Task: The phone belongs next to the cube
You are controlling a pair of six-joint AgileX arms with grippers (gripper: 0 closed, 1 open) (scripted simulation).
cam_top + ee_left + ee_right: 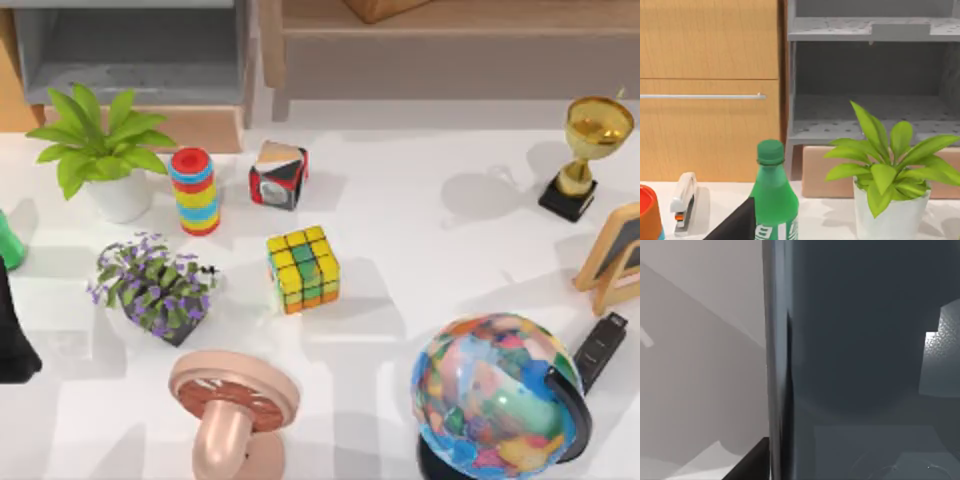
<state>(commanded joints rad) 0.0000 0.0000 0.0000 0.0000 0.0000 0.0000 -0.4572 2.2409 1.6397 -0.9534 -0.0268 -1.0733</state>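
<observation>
Puzzle cube (303,268) mid-table, bare room at its right; left arm (14,335) at left edge; tool states unclear.

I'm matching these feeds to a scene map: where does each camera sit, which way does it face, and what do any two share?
Top view: above the table, looking down on the puzzle cube, globe and trophy; a dark part of the left arm at the left edge.
Left wrist view: low at table level, facing the grey shelf.
Right wrist view: close against a dark glossy surface.
Shared by top and left wrist views: the leafy potted plant and green bottle.
</observation>
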